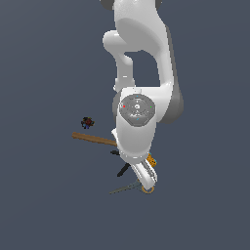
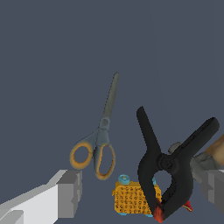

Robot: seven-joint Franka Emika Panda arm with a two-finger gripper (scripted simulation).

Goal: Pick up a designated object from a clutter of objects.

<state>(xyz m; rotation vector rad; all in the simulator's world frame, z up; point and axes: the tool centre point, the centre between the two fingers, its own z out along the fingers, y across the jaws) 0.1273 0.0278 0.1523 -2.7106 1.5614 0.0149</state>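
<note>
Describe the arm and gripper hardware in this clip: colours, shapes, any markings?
The arm is glossy white with rounded, bulbous links and grey shading at joints. A round grey cap carries small red and green dots. The gripper has blocky grey fingers on a white body. No cables visible.

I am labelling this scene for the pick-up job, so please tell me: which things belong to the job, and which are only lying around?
Belong to the job:
- scissors, grey blades, yellow-orange ring handles
- claw, open, holding nothing

Only lying around:
- black clamp
- yellow-orange block
- wooden-handled hammer
- tiny dark toy
</note>
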